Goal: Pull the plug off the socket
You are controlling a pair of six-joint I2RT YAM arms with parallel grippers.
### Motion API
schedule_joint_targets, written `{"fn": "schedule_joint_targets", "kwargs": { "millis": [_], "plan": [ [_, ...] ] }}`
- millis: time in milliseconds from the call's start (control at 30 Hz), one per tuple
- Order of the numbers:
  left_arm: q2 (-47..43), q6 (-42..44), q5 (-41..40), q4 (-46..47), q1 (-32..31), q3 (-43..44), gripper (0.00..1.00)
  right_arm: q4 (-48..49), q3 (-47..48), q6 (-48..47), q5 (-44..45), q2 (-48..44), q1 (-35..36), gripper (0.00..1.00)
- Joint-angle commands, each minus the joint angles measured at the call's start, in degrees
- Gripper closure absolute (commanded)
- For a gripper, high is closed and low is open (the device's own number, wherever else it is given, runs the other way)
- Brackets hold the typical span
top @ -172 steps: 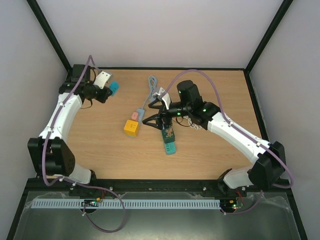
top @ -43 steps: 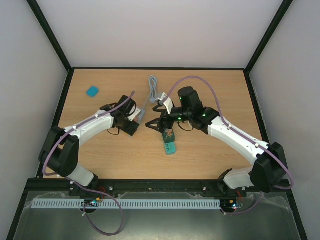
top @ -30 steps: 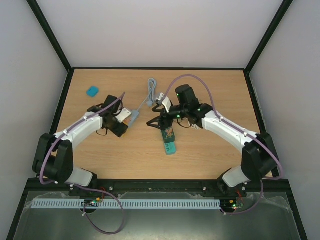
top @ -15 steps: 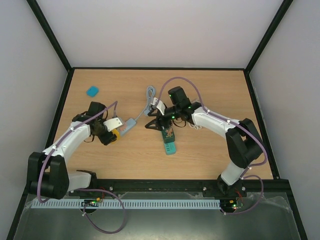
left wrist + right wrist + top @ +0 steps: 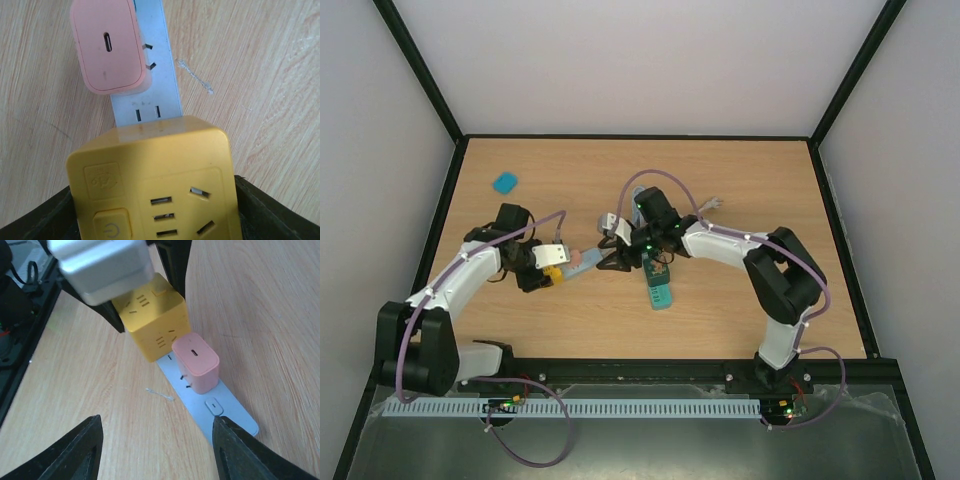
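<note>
Left of centre on the wooden table (image 5: pixel 770 180), the left gripper (image 5: pixel 544 274) pinches the yellow cube socket (image 5: pixel 150 185), which is plugged into a pale blue strip (image 5: pixel 167 70) just beside the pink plug (image 5: pixel 196 361) (seated in that strip). To the right of them hangs the right gripper (image 5: pixel 157 440), fingers spread wide.

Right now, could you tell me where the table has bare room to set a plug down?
Bare wood: the far right corner beyond the right arm, and the near strip before the teal device. Crowded mid-left: left gripper, right gripper, yellow socket cube, pink plug.
</note>
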Motion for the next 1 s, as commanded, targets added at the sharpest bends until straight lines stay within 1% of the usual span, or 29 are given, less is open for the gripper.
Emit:
{"fn": "schedule_joint_targets", "kwargs": {
  "millis": [0,100,200,267,400,500,600,700,833,967],
  "plan": [
    [3.4,8.0,2.7,-5.0,-0.5,0.0,0.67,5.4,1.6,-2.9,1.3,3.7,0.5,0.42],
    [5.5,7.9,4.3,-6.3,-0.4,2.8,0.63,5.0,4.3,-4.0,1.7,6.7,1.4,0.43],
    [7.6,5.9,5.8,-7.0,-0.3,4.9,0.56,3.8,6.9,-5.6,2.1,8.5,2.2,0.43],
    [7.9,3.9,6.0,-5.8,0.0,4.8,0.48,3.1,7.7,-6.7,2.6,9.2,2.7,0.43],
    [5.9,2.0,7.4,-3.8,0.9,3.3,0.27,1.5,9.1,-8.2,3.1,10.3,3.2,0.41],
    [2.5,0.6,9.1,-2.3,2.3,1.6,0.20,0.1,10.5,-9.8,3.1,11.4,3.4,0.40],
    [0.5,-0.8,10.3,-1.6,3.7,0.2,0.16,-1.4,12.2,-10.9,3.2,13.1,3.9,0.38],
    [-0.1,-1.5,11.5,-1.5,5.3,-0.7,0.15,-1.9,13.9,-11.1,2.8,14.8,4.2,0.37],
    [-0.3,-2.1,13.4,-1.4,7.0,-1.5,0.16,-3.7,16.9,-12.1,2.3,17.3,4.7,0.37],
    [0.0,-3.2,14.2,-0.5,7.2,-1.9,0.19,-6.7,20.8,-13.9,2.1,19.5,5.3,0.37]
  ]
}}
